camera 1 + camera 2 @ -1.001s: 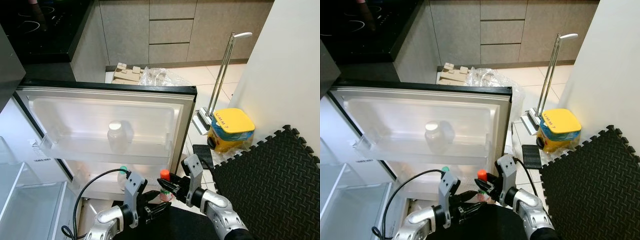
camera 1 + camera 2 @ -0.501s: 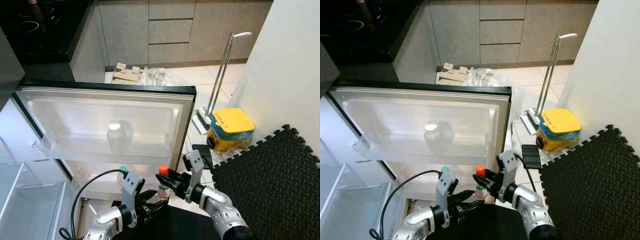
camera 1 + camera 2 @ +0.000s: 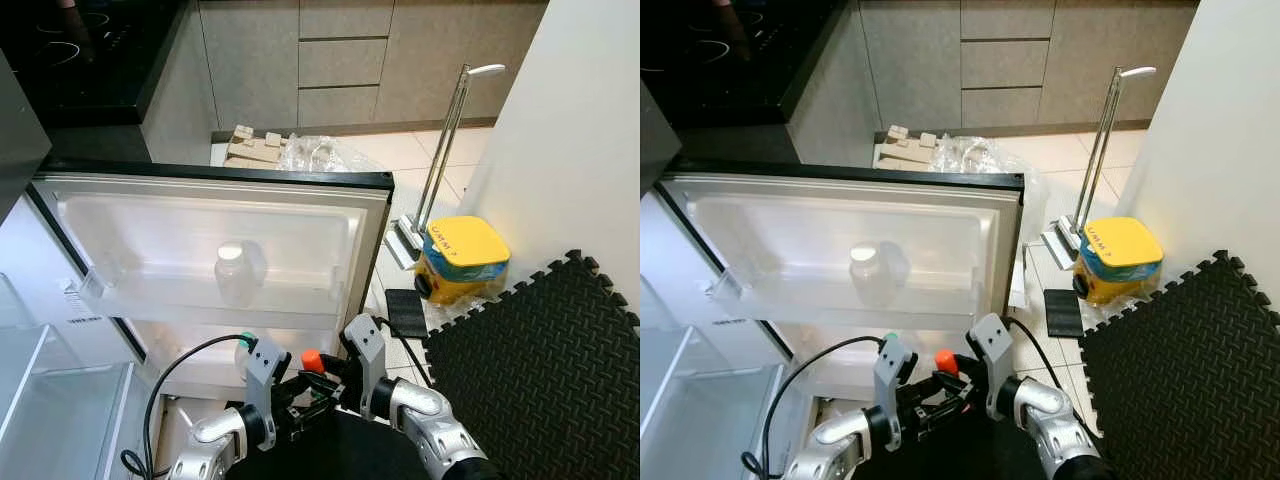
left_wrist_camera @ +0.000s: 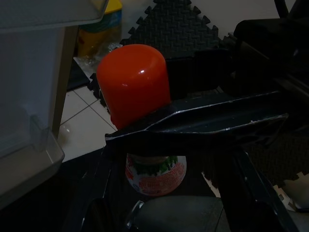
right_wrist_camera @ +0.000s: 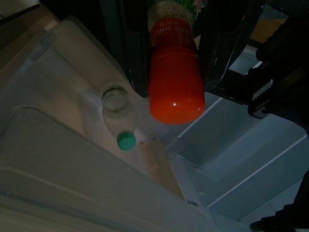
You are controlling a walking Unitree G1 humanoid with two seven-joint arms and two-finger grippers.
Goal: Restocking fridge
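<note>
Right gripper [image 3: 325, 378] carried red-capped bottle [image 3: 312, 362] leftward toward open-fingered left gripper [image 3: 300, 400], still clamped; should clear lower door shelf [image 3: 200, 375] rim, lowering upright.

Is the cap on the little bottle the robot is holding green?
No, the bottle held in the right gripper has an orange-red cap; the green cap belongs to another bottle standing in the fridge door's lower shelf.
</note>
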